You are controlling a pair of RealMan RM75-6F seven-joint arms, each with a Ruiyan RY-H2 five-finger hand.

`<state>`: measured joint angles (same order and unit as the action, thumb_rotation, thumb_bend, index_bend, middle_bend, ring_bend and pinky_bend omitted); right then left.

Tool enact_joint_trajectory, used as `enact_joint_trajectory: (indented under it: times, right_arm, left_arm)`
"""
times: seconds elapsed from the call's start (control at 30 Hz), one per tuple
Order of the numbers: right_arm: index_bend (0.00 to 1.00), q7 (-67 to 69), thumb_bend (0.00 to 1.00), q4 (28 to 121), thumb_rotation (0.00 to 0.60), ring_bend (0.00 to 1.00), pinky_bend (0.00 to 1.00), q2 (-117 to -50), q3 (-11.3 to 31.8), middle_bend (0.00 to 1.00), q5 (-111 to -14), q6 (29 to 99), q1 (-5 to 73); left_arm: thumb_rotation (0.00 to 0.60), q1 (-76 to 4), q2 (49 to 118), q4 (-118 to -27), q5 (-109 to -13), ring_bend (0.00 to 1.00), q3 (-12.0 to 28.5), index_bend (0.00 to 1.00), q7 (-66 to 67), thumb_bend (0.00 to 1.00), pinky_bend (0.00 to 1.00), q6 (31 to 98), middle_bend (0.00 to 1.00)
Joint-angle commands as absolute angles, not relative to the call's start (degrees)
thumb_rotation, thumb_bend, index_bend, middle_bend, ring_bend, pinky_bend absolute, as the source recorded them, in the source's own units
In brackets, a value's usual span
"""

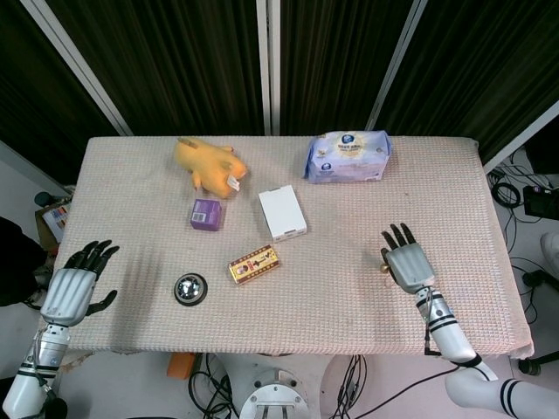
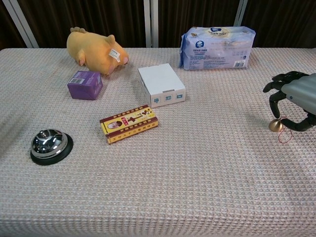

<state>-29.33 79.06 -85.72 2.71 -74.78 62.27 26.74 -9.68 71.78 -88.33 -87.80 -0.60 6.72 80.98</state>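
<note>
We see the right hand low over the bench near its right edge, fingers curled down around a small brass bell. A fingertip and the thumb sit just beside the bell, but we cannot tell whether they actually touch or grip it. The bell rests on the bench cloth with a thin red cord trailing from it. The left hand hovers at the bench's left edge, fingers spread, holding nothing. Nearest to it stands a silver call bell.
</note>
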Motion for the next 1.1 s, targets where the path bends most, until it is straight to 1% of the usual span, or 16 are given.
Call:
enact_joint_trajectory:
  times: [0.03, 0.47, 0.7, 0.9, 1.03, 1.1]
  right_arm:
    - [0.53, -29.3, 0.32, 79.0, 0.600, 0.00, 0.00, -85.8, 2.7, 0.15, -74.7, 62.2, 26.8]
    - [0.56, -28.9, 0.33, 78.4, 0.600, 0.00, 0.00, -86.4, 2.9, 0.16, -75.1, 62.4, 26.9]
    - [0.62, -28.9, 0.36, 78.5, 0.600, 0.00, 0.00, -86.4, 2.9, 0.17, -75.3, 62.6, 26.8]
    - [0.64, -28.3, 0.36, 79.4, 0.600, 0.00, 0.00, -85.8, 3.1, 0.18, -76.1, 63.6, 26.7]
    - [0.64, -27.7, 0.36, 81.7, 0.600, 0.00, 0.00, -84.3, 4.1, 0.18, -77.4, 65.6, 26.8]
    - [0.64, -26.6, 0.36, 83.3, 0.600, 0.00, 0.00, -83.5, 5.3, 0.18, -78.1, 67.3, 26.8]
  left_arm:
    - [0.600, -9.7, 71.8, -88.3, -87.8, 0.08, -0.6, 0.14, 6.6, 0.25, 0.22, 80.9, 0.11]
    - [0.600, -9.6, 71.3, -88.5, -88.0, 0.08, -0.5, 0.14, 6.2, 0.25, 0.22, 80.8, 0.11]
    - [0.600, -9.6, 71.0, -88.8, -88.3, 0.08, -0.6, 0.14, 6.0, 0.25, 0.22, 80.9, 0.11]
    - [0.600, -9.5, 70.8, -89.0, -88.3, 0.08, -0.6, 0.14, 5.5, 0.25, 0.22, 80.7, 0.11]
    - [0.600, -9.5, 70.7, -89.1, -88.3, 0.08, -0.5, 0.14, 5.2, 0.25, 0.22, 80.7, 0.11]
    - [0.600, -9.5, 70.7, -89.1, -88.3, 0.08, -0.5, 0.14, 5.3, 0.25, 0.22, 80.8, 0.11]
